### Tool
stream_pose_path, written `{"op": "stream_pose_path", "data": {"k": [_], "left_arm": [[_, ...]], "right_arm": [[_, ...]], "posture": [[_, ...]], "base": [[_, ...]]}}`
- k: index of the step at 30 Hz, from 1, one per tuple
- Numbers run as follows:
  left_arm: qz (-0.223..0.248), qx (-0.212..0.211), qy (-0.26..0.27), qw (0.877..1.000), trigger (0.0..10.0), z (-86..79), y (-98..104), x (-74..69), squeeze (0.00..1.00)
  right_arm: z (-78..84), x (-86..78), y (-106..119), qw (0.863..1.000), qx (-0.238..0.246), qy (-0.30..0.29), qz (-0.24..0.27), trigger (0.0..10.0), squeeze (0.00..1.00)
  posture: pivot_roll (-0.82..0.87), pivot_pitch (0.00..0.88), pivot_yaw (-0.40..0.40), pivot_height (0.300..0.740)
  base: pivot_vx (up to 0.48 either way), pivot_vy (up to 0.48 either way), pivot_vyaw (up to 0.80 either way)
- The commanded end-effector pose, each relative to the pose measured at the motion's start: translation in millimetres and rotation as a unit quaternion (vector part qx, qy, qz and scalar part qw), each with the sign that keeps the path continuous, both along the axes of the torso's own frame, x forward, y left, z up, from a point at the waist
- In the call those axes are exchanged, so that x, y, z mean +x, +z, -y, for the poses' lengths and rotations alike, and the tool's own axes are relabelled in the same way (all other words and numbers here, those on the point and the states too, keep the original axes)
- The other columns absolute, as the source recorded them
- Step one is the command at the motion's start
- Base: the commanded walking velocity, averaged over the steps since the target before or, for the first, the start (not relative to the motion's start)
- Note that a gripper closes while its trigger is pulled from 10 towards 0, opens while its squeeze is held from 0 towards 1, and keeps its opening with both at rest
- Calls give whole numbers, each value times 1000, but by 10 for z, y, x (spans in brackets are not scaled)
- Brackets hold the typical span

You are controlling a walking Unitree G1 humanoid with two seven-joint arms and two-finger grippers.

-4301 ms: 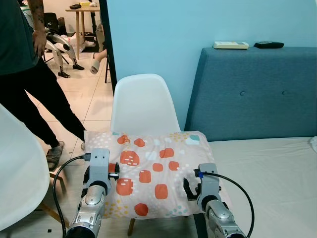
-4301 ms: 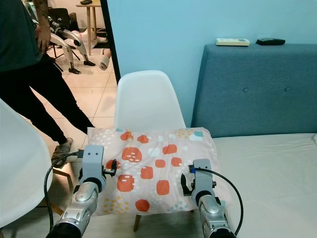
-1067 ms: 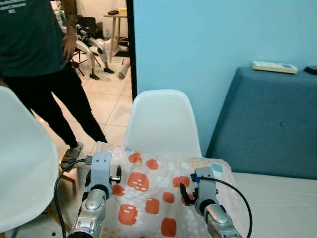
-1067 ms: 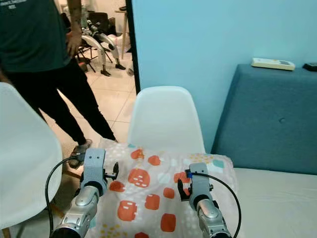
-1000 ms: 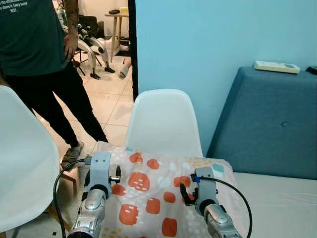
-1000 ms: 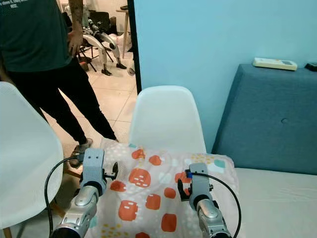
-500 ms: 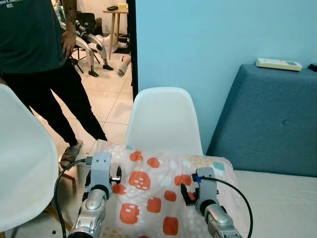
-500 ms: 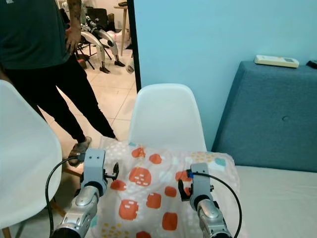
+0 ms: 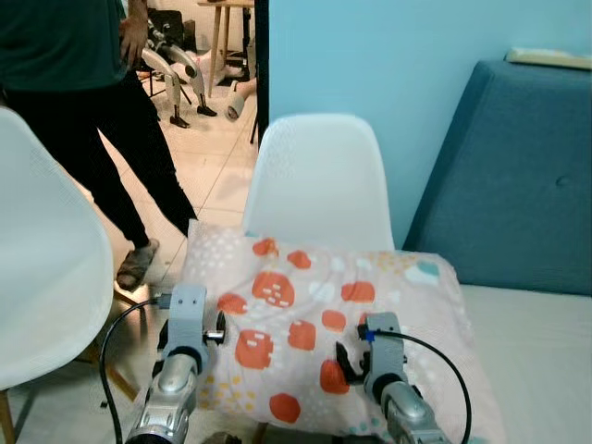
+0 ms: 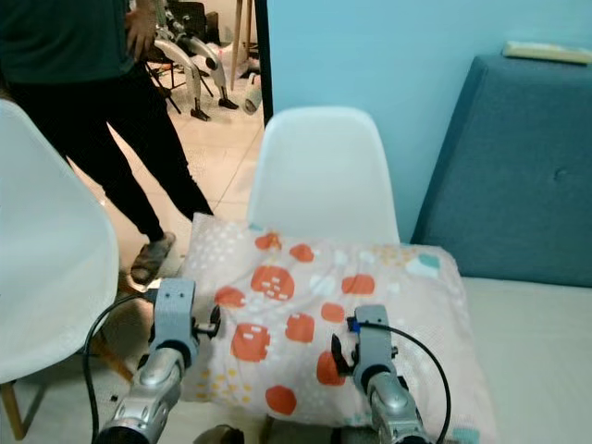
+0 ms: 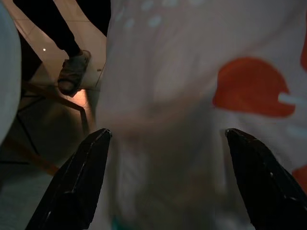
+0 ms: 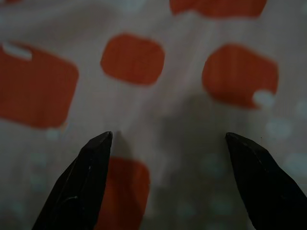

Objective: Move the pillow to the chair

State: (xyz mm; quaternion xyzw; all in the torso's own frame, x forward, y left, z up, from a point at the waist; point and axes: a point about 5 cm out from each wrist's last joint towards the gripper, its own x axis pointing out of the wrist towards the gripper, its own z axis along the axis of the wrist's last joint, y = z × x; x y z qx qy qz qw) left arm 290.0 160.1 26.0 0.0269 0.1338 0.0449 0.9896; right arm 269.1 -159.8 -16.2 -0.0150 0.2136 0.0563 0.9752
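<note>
Nearest to me, my left tool [image 11: 165, 177] is spread wide, its two black fingers [image 11: 72, 191] standing apart with the pillow's pale fabric between and just beyond them; I cannot tell whether they touch it. My right tool [image 12: 168, 182] is spread wide too, its fingers [image 12: 79, 184] framing the orange patches on the cloth at close range, pinching nothing.

From my head I see both silver arms reaching forward low in front of me, the left arm [image 9: 180, 356] at the pillow's near left edge and the right arm [image 9: 384, 365] over its near right part, each with a black cable looping back from the wrist.

The pillow [image 9: 314, 324], white with orange blotches and small yellow and teal dots, lies flat across the seat of the white chair [image 9: 319, 180], its far edge against the foot of the chair's back. Its right side hangs past the seat toward the bed [image 9: 546, 361], whose pale sheet runs beside it.

To my left a second white chair [image 9: 46, 268] curves into view, on wooden legs. Behind the bed stands a blue padded headboard [image 9: 518, 176] with a pale remote [image 9: 550, 57] lying on top of it, against a light blue wall [image 9: 388, 55].

Further back on the tiled floor [image 9: 208, 157] a person [image 9: 83, 102] in dark trousers and a dark shirt stands, one hand at the hip.
</note>
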Motion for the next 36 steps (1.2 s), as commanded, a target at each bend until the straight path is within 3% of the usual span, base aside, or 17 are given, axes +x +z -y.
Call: {"op": "stream_pose_path", "data": {"k": [1, 20, 27, 36], "left_arm": [[-5, 1, 0, 1000, 10000, 2, -15, -15, 0], [-7, 1, 0, 1000, 10000, -11, -26, -36, 0], [14, 0, 9, 1000, 10000, -44, 31, -20, 0], [79, 2, 55, 995, 10000, -204, 315, 126, 0]], "right_arm": [[4, -5, -6, 1000, 3, -4, -3, 10000, 0], [7, -41, -34, 1000, 10, -7, -8, 10000, 0], [28, -24, -11, 1000, 8, -11, -1, 10000, 0], [70, 228, 278, 997, 25, -24, 68, 10000, 0]], "posture": [[52, 35, -19, 617], [55, 41, -20, 612], [54, 43, -20, 597], [50, 44, -18, 597]], "base": [[0, 0, 0], [0, 0, 0], [0, 0, 0], [0, 0, 0]]}}
